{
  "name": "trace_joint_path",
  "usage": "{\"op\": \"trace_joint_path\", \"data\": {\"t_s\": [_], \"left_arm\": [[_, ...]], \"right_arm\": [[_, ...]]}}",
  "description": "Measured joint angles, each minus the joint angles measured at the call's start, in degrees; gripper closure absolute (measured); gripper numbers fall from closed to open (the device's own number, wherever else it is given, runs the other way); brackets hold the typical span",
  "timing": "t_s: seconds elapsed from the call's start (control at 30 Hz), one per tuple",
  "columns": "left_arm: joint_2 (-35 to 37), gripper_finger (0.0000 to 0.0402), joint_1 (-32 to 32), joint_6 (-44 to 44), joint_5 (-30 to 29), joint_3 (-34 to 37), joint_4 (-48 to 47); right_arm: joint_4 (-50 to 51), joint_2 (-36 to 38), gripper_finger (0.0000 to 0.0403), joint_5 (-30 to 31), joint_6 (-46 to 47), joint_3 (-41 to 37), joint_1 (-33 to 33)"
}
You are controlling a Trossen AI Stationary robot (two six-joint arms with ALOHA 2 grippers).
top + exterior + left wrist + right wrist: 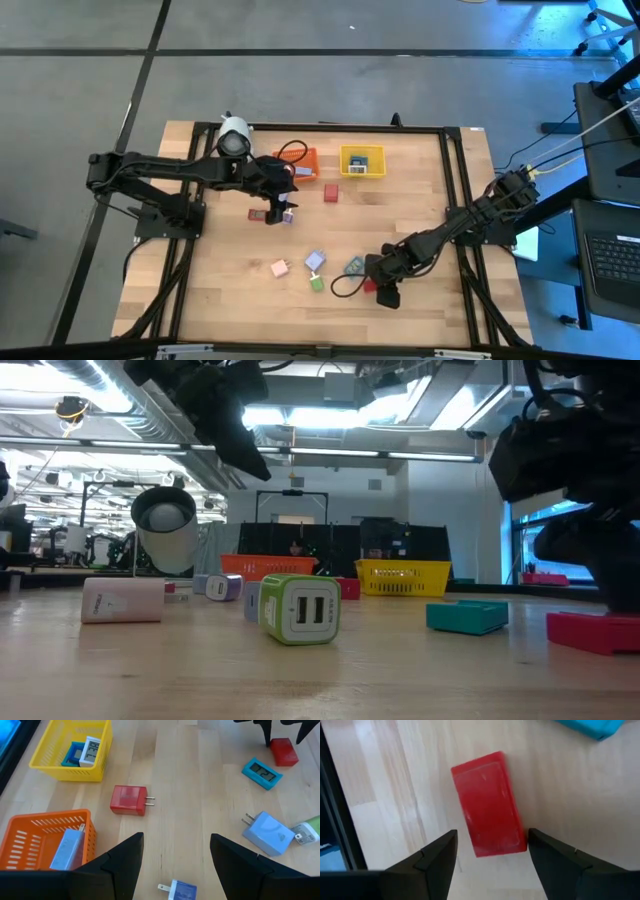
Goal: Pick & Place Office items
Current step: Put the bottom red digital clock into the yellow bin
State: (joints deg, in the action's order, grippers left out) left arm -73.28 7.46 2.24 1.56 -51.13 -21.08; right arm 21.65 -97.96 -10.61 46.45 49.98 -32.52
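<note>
**Both my grippers spread, the right one over a red block**

I am holding my left gripper (279, 201) out over the far-left part of the table (220, 285), fingers spread wide with nothing between them. Just beyond it I am looking at the orange bin (47, 840), with a pale blue charger (66, 849) lying inside, and the yellow bin (70, 751), holding a small white clock (91, 751). A red charger (128, 799) is lying on the wood between the bins, and a small blue plug (180, 890) is lying close under my left fingers.

Toward the middle, a pink charger (280, 267), a lilac charger (315, 260) and a green one (317, 284) are sitting apart.

On the right, I am hanging my right gripper (490, 855) wide open straight over a red block (488, 804), not touching it. A teal clock (354, 266) is resting just beside it.
</note>
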Motion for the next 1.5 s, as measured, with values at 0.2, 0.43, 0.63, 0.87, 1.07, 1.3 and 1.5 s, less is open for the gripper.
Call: {"op": "trace_joint_path", "data": {"t_s": [0.2,0.43,0.63,0.87,1.07,1.3,1.5], "left_arm": [[0.0,0.0176,0.0,0.0,0.0,0.0,0.0],[0.0,0.0176,0.0,0.0,0.0,0.0,0.0],[0.0,0.0176,0.0,0.0,0.0,0.0,0.1],[0.0,0.0176,0.0,0.0,0.0,0.0,0.1],[0.0,0.0176,0.0,0.0,0.0,0.0,0.1],[0.0,0.0176,0.0,0.0,0.0,0.0,0.1],[0.0,0.0176,0.0,0.0,0.0,0.0,0.1]], "right_arm": [[0.3,-0.7,0.0158,0.0,2.6,0.0,-0.8],[0.5,-2.6,0.0158,-0.9,2.6,0.5,-0.7],[0.6,-2.0,0.0179,1.7,2.8,0.3,-0.8],[0.8,-2.0,0.0235,2.9,4.0,0.2,-0.8],[0.5,-1.9,0.0251,3.0,4.2,0.2,-0.8],[0.3,-1.9,0.0253,3.6,4.1,0.3,-0.6],[5.4,-2.5,0.0255,8.5,0.0,4.3,-0.7]]}}
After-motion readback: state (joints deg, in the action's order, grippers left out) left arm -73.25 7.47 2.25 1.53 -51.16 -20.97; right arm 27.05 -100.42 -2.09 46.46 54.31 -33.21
